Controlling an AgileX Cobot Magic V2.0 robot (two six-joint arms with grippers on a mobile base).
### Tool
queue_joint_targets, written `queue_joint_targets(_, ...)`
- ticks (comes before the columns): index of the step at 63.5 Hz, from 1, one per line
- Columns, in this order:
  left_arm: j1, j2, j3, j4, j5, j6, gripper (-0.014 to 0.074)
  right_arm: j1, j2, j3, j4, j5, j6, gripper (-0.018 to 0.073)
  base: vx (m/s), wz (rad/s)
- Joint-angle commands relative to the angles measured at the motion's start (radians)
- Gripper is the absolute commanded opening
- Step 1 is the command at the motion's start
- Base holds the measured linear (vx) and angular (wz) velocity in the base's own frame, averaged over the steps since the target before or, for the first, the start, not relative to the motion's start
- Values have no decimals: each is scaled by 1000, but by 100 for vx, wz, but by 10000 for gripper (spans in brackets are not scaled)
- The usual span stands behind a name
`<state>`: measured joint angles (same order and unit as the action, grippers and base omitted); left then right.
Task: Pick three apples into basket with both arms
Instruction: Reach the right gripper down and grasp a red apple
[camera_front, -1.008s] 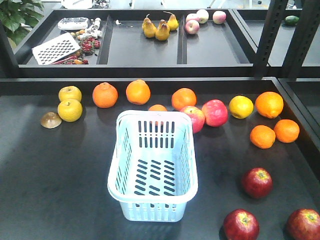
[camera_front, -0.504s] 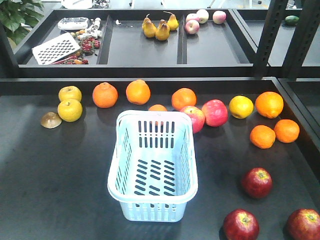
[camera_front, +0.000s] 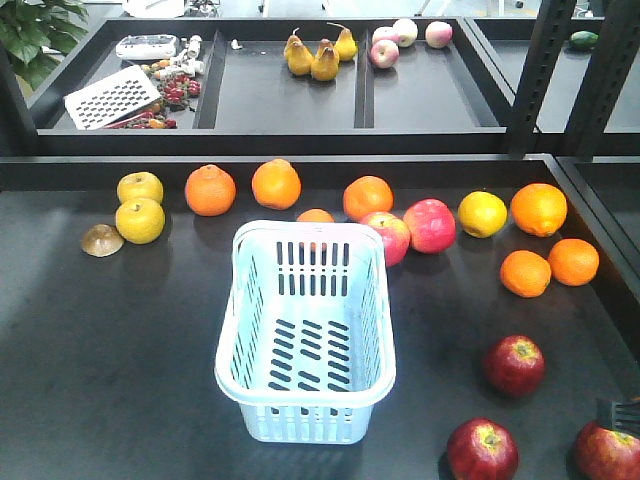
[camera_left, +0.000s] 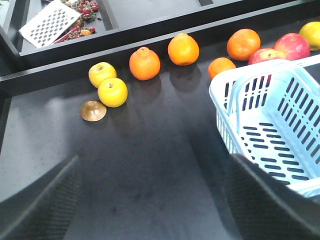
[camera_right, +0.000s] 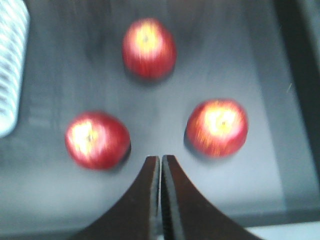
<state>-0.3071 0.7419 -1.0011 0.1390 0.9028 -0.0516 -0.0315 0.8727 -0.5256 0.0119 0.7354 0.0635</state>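
Note:
Three dark red apples lie at the table's front right: one (camera_front: 515, 365) farther back, one (camera_front: 482, 451) at the front edge, one (camera_front: 607, 452) in the corner. The pale blue basket (camera_front: 250, 300) stands mid-table with nothing in it. A tip of my right gripper (camera_front: 618, 411) shows just above the corner apple. In the blurred right wrist view that gripper (camera_right: 161, 159) is shut on nothing, hovering between two apples (camera_right: 96, 139) (camera_right: 217, 127), with the third (camera_right: 148, 48) ahead. My left gripper (camera_left: 155, 200) is open over bare table left of the basket (camera_left: 222, 95).
Oranges (camera_front: 210, 190), yellow apples (camera_front: 140, 220), a lemon-yellow fruit (camera_front: 482, 213) and pink-red apples (camera_front: 430, 225) line the table behind the basket. A brown half-shell (camera_front: 101, 240) lies far left. A raised shelf (camera_front: 290, 135) with pears and a grater stands behind; dark posts (camera_front: 540, 70) rise at right.
A tip of my right gripper has come into the front view at the bottom right, above the corner apple. The fruit and the basket have not moved.

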Motion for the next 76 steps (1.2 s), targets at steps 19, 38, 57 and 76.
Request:
queue_joint_targets(19, 3, -2, -24, 6, -74, -9, 555, -7, 22, -33, 19, 18, -42, 244, 0, 0)
queue_joint_targets(38, 3, -2, -24, 6, -74, -9, 555, -7, 22, -33, 68, 18, -88, 680, 0, 0)
queue_joint_targets(57, 3, -2, -24, 6, -74, -9, 555, -1, 130, -33, 309, 9, -396, 711, 0, 0)
queue_joint_targets(76, 3, -2, -24, 6, -74, -9, 555, 166, 375, -76, 300, -104, -381, 701, 0, 0)
